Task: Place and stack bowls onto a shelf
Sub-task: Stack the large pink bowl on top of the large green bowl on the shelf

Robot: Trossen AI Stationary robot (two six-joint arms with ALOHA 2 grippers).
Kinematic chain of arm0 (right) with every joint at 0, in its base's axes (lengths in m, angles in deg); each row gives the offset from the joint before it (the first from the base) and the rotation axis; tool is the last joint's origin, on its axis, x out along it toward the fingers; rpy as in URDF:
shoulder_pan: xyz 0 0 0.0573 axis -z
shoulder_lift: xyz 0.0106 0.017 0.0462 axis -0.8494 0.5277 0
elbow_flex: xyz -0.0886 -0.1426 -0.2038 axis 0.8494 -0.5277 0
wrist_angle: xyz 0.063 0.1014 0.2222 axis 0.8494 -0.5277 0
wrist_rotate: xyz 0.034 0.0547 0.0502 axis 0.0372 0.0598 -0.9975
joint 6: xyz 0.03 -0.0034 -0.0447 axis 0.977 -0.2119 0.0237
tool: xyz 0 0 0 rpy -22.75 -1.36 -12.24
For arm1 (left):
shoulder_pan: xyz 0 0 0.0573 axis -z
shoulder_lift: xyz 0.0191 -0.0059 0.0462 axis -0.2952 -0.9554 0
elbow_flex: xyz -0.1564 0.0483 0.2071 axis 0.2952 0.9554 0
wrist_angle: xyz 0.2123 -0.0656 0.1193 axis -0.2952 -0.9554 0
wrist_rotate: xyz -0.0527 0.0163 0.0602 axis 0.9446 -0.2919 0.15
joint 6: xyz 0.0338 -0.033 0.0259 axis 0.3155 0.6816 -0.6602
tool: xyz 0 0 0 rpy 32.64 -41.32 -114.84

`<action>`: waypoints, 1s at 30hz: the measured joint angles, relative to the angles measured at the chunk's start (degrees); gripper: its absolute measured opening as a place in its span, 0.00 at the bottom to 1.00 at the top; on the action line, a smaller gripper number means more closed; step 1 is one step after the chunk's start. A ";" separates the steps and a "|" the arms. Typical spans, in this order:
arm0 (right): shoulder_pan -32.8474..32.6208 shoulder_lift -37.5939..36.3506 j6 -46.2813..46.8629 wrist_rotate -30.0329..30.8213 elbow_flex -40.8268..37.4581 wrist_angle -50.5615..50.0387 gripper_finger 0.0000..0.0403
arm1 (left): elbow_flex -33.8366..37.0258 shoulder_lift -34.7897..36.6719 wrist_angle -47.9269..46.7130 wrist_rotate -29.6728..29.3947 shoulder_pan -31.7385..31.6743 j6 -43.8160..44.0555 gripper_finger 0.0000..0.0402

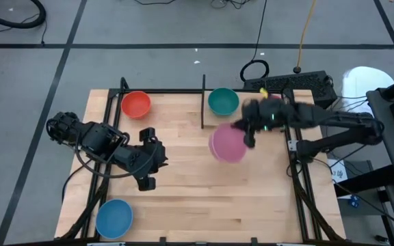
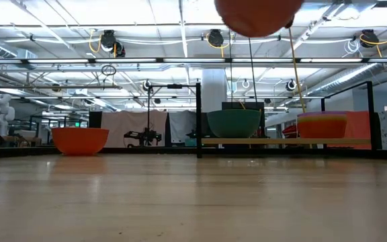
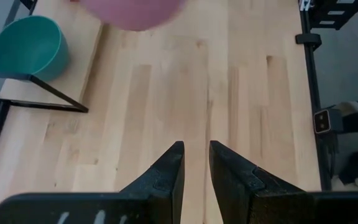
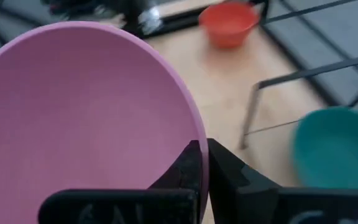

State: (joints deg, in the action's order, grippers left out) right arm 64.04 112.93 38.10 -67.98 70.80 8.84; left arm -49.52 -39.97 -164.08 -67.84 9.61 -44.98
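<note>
Pink bowl hangs clear of the table, its rim pinched between the closed fingers of the right gripper; in the right wrist view we see both dark fingers clamped on the rim, bowl interior facing the camera. In the high view it sits just right of table centre, at about 6 o'clock from the teal bowl. In the low view we see only its rounded underside at the top edge, well above the wood.

Teal bowl stands on the shelf at the table's far edge, at its left end near the upright post. In the low view we see a stack of small bowls farther right on the shelf board, yellow and purple rims showing.

Red-orange bowl rests on the table at roughly 10 o'clock, blue bowl at roughly 7 o'clock, both well apart from the shelf.

Left gripper waits over the left half of the table, empty; in its wrist view we see the fingers standing a narrow gap apart with bare wood between them.
</note>
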 joint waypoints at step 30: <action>43.81 17.04 -13.78 -22.18 2.51 13.99 0.00 | 0.00 -0.02 0.02 -1.49 -0.13 2.59 0.20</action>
State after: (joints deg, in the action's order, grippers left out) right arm 107.85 129.98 24.33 -90.16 73.32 22.83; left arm -49.52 -39.99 -164.07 -69.33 9.48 -42.39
